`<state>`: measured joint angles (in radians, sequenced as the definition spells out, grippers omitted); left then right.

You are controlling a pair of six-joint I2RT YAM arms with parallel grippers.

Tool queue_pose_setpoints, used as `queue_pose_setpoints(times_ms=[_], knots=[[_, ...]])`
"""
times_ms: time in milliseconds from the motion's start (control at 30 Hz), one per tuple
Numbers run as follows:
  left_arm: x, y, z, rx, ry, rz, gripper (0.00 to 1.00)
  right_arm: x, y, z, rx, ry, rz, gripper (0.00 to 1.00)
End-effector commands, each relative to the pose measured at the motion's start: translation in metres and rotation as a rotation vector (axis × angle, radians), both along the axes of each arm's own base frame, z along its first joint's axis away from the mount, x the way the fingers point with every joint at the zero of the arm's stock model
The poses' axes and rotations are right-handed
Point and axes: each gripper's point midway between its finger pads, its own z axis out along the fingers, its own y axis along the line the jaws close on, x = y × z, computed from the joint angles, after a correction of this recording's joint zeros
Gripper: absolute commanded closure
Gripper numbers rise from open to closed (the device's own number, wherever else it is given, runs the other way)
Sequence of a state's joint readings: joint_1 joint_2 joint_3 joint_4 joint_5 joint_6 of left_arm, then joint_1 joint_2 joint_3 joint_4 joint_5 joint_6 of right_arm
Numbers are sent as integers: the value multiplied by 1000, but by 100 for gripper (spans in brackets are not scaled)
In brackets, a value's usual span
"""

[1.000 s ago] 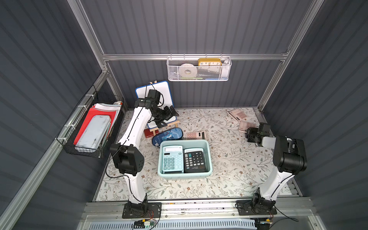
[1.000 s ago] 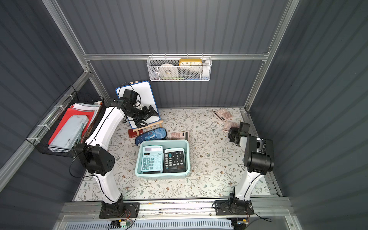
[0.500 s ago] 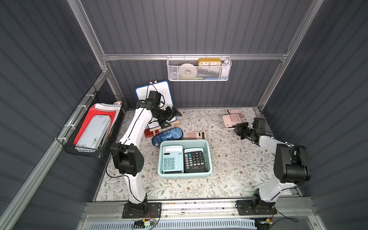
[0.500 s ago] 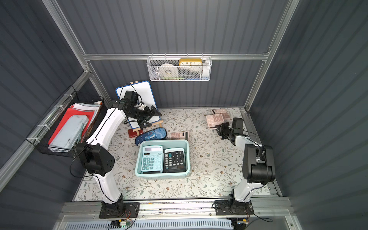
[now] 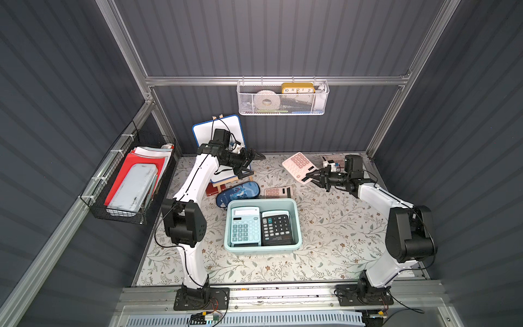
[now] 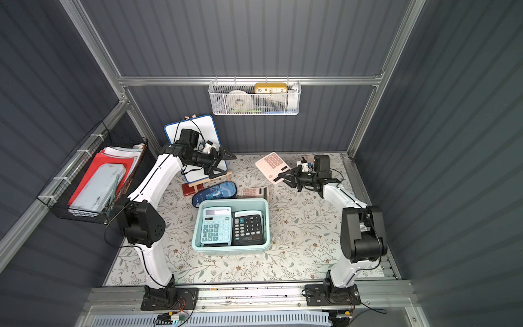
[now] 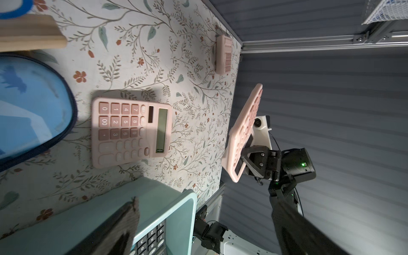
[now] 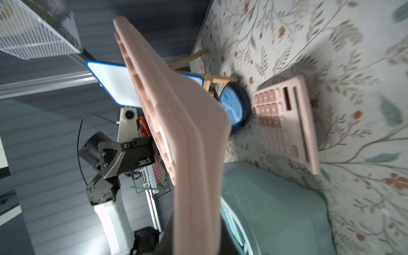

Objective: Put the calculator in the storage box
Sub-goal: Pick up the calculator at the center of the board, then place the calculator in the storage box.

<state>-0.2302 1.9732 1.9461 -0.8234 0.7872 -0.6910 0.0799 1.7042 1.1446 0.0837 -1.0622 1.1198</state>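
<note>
The right claw (image 5: 310, 177) is clamped on one end of the pink calculator (image 5: 296, 165), holding it up over the tabletop (image 5: 334, 226), behind the storage box (image 5: 263, 248). The left claw (image 5: 256, 158) is wide apart, holding nothing

The storage box (image 5: 261, 201) is smooth, faintly glossy plastic, the large pink calculator (image 5: 297, 167) matt plastic, the mesh basket (image 5: 283, 109) white-coated metal.

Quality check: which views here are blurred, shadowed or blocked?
Both top views: sharp, evenly lit. Right wrist view: the held pink calculator is close, blurred, blocking mid-frame; the storage box looks soft. Left wrist view: mostly sharp, though shadow covers part of the pink calculator lying flat.
</note>
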Motion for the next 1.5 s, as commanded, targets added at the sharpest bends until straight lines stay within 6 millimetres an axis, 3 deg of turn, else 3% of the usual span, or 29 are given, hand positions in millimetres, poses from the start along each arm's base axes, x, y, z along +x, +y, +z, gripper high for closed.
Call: queue_pose_setpoints(times_ms=[0, 267, 433, 700, 1333, 1467], knots=[[-1, -14, 7, -122, 10, -68, 2, -12, 23, 14, 96, 8, 142, 100], [-5, -22, 0, -196, 57, -130, 17, -29, 55, 16, 140, 50, 270, 100], [-8, -18, -16, -129, 75, -141, 26, -38, 65, 18, 159, 63, 322, 100], [-7, -23, -17, -171, 88, -156, 47, -53, 79, 19, 184, 93, 400, 100], [-17, -42, -19, -196, 113, -202, 90, -55, 101, 20, 193, 108, 467, 100], [-16, -42, -14, -202, 111, -197, 93, -51, 101, 25, 184, 86, 449, 95]])
